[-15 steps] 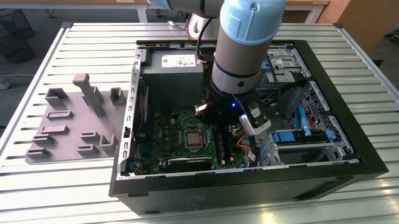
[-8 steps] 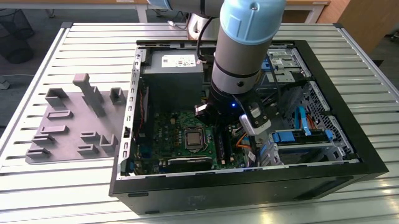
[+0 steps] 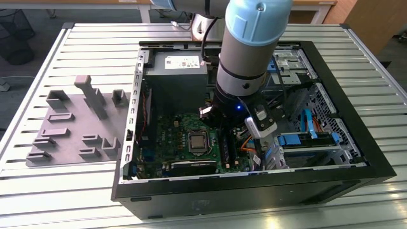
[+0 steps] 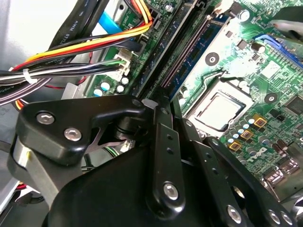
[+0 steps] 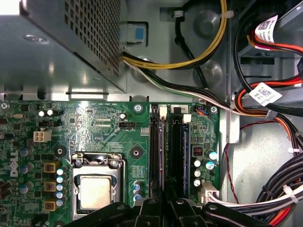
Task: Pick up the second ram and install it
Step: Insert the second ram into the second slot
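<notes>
End effector (image 5: pixel 165 201) low over RAM slots (image 5: pixel 163 146) — vertical

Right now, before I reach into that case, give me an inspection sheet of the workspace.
Surface: slatted metal table carrying an open computer case.
Job's things: a blue-green ram stick stands in a slot next to the CPU socket; cannot tell whether it is the second one.
Clutter: grey fixture plate with blocks, to the exterior view's left of the case.
Grippers: the hand is low over the memory slots.
Cables: yellow, red and black cable bundles run beside the motherboard.
Surroundings: wooden panel beyond the table.
</notes>
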You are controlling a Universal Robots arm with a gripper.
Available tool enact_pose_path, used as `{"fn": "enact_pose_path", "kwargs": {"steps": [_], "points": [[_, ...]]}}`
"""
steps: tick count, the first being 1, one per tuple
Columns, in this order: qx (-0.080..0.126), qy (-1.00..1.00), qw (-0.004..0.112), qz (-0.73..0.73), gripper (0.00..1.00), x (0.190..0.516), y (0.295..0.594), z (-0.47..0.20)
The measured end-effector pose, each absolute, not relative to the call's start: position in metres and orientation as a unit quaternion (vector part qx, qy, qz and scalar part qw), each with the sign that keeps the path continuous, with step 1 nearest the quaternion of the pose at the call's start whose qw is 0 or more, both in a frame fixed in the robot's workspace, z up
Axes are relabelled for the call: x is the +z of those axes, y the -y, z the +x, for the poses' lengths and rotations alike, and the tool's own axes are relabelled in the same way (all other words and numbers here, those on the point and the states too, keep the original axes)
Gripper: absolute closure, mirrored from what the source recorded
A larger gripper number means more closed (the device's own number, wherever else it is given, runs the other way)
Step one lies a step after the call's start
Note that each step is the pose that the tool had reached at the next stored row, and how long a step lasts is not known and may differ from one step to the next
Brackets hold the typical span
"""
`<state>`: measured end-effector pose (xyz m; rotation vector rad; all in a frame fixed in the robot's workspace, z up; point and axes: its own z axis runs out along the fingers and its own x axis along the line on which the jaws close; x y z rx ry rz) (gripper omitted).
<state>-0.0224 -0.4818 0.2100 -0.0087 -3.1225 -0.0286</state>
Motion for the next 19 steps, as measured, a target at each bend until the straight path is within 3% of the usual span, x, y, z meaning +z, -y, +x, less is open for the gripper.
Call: {"fn": "enact_pose_path", "kwargs": {"steps": [19], "points": [[-0.013,1.000,0.009,-0.005,0.86,0.2096,0.4835,-0.0221]]}}
